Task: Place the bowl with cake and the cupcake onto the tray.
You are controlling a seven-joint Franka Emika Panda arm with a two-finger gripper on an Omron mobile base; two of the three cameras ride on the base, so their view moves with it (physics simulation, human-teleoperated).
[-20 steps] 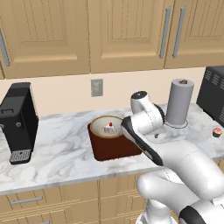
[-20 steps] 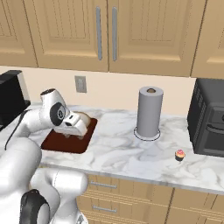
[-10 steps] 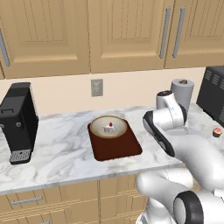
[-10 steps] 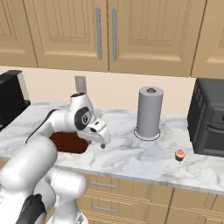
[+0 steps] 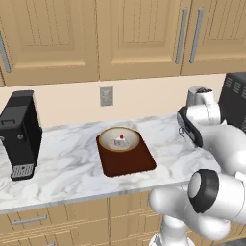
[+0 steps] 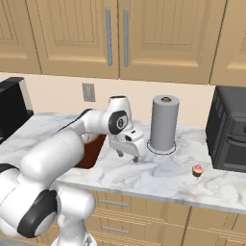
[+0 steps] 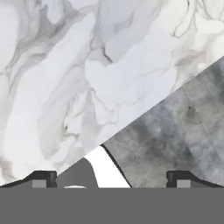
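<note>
The tan bowl with cake (image 5: 119, 139) sits on the back part of the dark-brown tray (image 5: 129, 163), its white slice and cherry showing. The tray (image 6: 92, 153) is partly hidden by my arm in the right base view. The tiny pink cupcake (image 6: 197, 170) stands alone on the marble, far right, near the oven. My gripper (image 6: 128, 155) hangs open and empty well above the counter, between the tray and the cupcake and left of the paper towel roll. In the hand view its tips (image 7: 111, 179) are wide apart over bare marble and the counter's front edge.
A grey paper towel roll (image 6: 164, 123) stands upright just right of the gripper. A black toaster oven (image 6: 231, 129) is at the far right, a black coffee machine (image 5: 21, 134) at the far left. Wooden cabinets hang above.
My arm has swung right, from over the tray to beside the paper towel roll. The bowl stays on the tray and the cupcake has not moved.
</note>
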